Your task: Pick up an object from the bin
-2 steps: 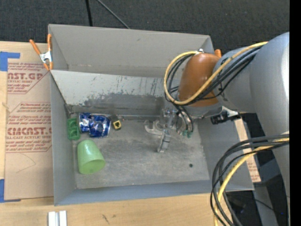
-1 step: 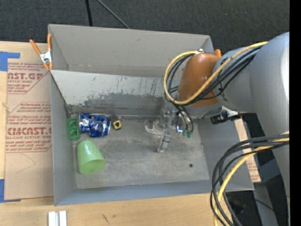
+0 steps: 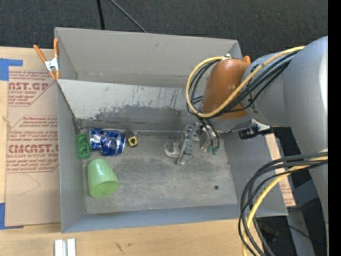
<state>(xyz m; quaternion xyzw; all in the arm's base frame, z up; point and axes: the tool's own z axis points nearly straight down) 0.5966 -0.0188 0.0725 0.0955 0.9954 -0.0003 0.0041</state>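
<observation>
My gripper hangs low over the bare floor in the middle of the bin, right of the loose things and with none of them under it. A crushed blue can lies at the left, against the back wall. A small yellow bit sits just right of the can and is the nearest thing to my gripper. A light green plastic cup lies on its side in the front left. A darker green piece rests at the left wall next to the can.
The arm with its orange cover and looped cables comes in over the bin's right rim. The sloping back wall rises behind the gripper. Bare floor stretches between the gripper and the things at the left.
</observation>
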